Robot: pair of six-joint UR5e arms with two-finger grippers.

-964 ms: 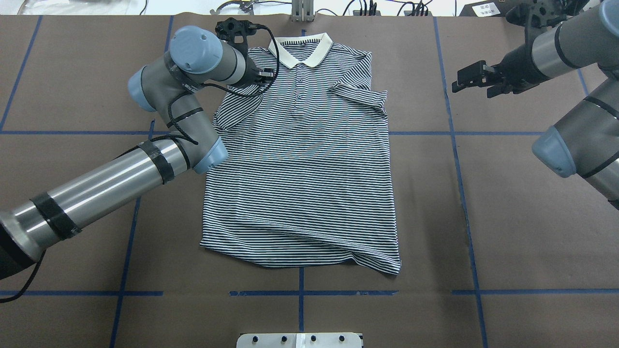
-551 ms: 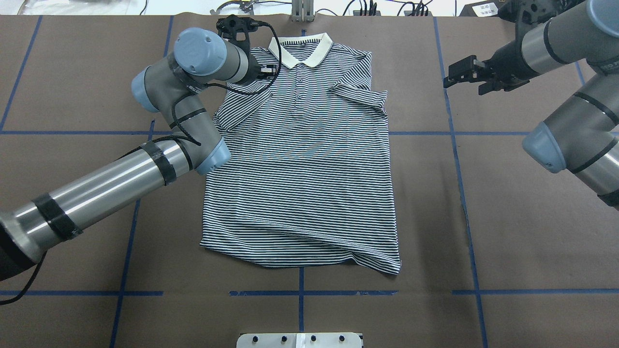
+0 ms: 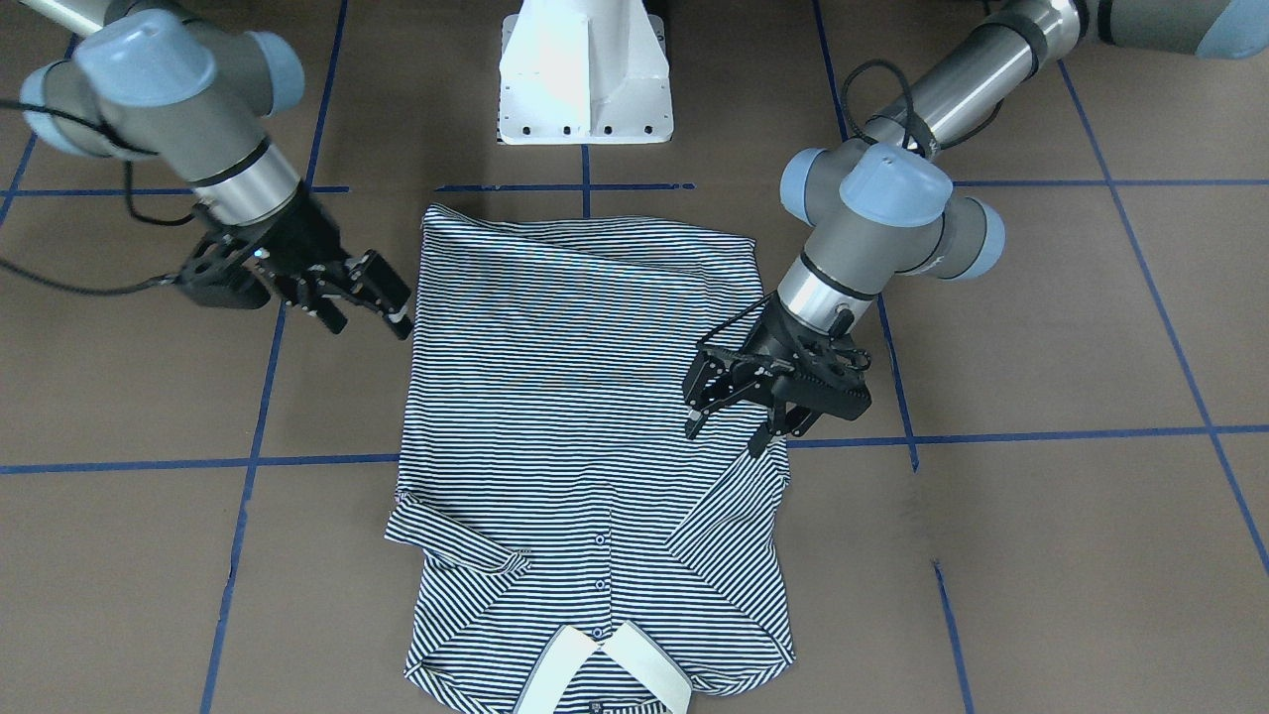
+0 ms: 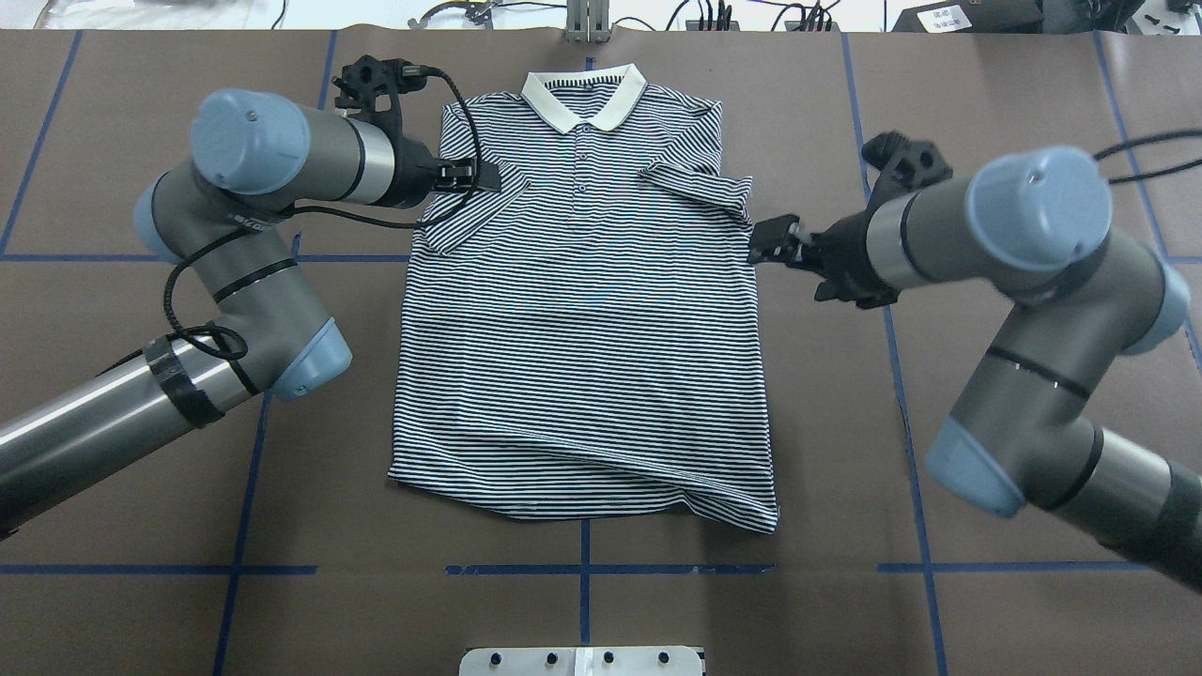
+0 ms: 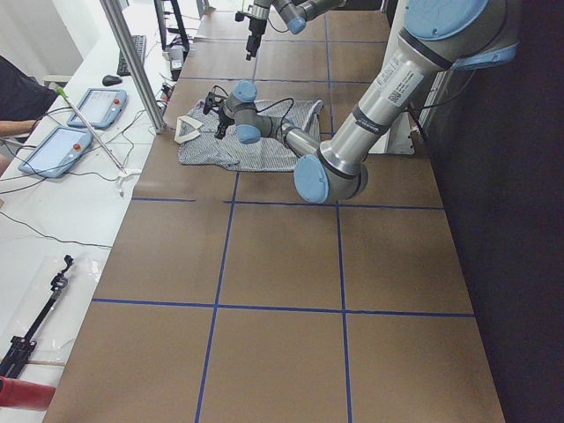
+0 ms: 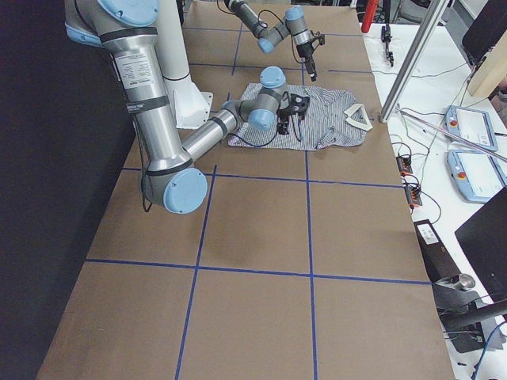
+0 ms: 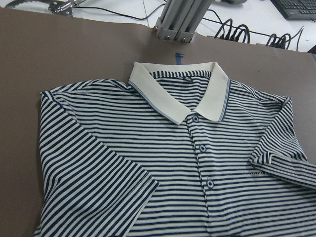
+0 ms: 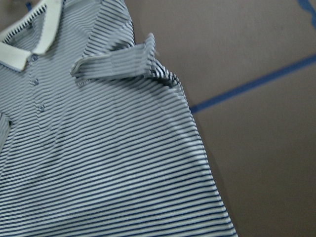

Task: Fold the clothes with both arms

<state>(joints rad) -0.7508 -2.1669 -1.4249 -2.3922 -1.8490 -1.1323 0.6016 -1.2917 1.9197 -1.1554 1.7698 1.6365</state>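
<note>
The polo shirt (image 4: 582, 357) is laid flat on the table (image 4: 657, 610), its long axis running from far collar to near hem. The left gripper (image 4: 467, 176) is spread wide over the left sleeve. The right gripper (image 4: 772, 242), likewise spread, is positioned just beside the right edge, so the shirt lies inboard of it.

Left arm (image 4: 249, 291) and right arm (image 4: 1042, 347): grey tube links, light-blue joint caps, shiny silver forearms. Black tape bands (image 4: 188, 392) on left forearm. Black cables (image 4: 467, 103) loop at wrists. Left gripper (image 4: 481, 178), right gripper (image 4: 762, 241): black, two-finger. White pedestal base (image 3: 585, 74), dark bolt holes.
</note>
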